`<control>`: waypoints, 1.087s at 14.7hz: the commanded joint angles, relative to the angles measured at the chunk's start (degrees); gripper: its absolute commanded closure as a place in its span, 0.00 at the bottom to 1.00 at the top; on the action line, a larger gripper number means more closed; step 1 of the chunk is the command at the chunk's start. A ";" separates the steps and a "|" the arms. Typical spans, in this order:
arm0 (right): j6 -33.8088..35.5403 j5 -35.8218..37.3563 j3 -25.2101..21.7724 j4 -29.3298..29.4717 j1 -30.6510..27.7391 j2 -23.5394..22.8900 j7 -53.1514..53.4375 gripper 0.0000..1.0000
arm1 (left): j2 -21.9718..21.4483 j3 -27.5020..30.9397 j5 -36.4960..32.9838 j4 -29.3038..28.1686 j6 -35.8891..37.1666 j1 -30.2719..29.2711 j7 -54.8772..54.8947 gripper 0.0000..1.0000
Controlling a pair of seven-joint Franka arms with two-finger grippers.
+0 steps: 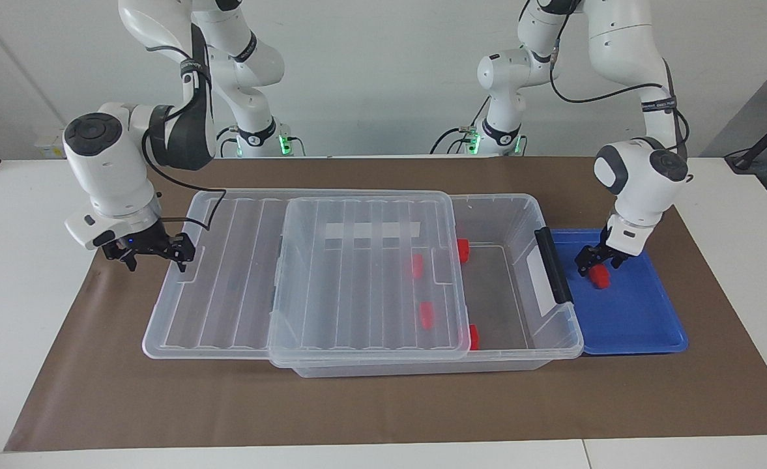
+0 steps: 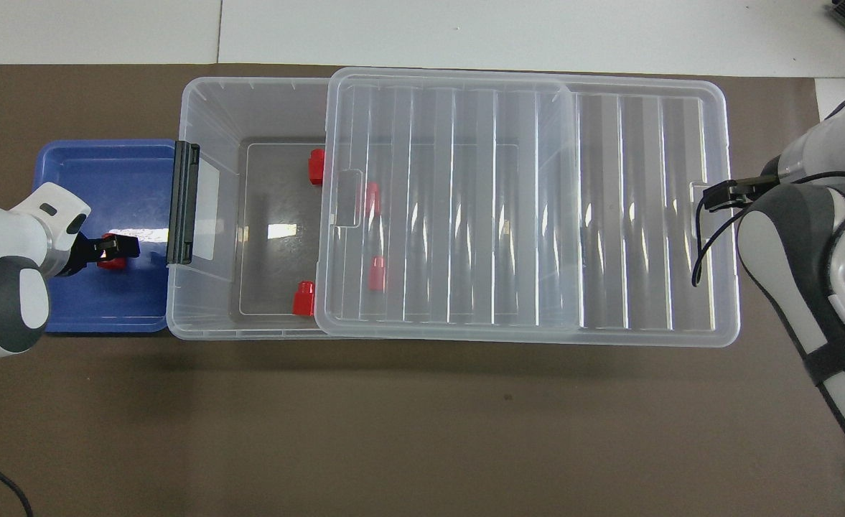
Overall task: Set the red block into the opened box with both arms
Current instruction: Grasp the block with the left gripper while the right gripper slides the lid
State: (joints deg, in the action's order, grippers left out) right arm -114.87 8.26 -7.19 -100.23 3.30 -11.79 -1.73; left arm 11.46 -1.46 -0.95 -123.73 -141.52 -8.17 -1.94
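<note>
Five red blocks point(image 1: 600, 278); one box point(image 1: 526, 215); one tray point(image 1: 637, 319).
</note>
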 commanded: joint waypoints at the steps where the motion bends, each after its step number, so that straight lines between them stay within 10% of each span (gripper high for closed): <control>1: 1.66 1.85 0.25 -0.15 -0.92 1.24 -1.34 0.00 | -0.39 -0.12 -0.90 -0.90 -1.21 -0.53 0.79 0.88; 2: 2.19 1.94 0.25 0.55 -1.10 1.24 -1.43 0.00 | -0.39 -0.12 -0.90 -0.90 -1.21 -0.53 1.32 1.00; 8: 3.60 2.03 0.25 1.35 -1.36 1.33 -1.43 0.00 | -0.30 -0.12 -0.98 1.29 0.98 0.43 2.20 1.00; 16: 3.69 4.40 0.16 1.44 -1.63 1.33 -2.66 0.00 | -4.25 -0.56 -0.90 21.94 34.97 2.46 1.67 1.00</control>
State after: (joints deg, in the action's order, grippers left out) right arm -112.20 11.01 -7.26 -98.89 2.49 -10.97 -2.66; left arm 8.77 -2.29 -0.95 -104.85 -112.97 -6.70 -0.19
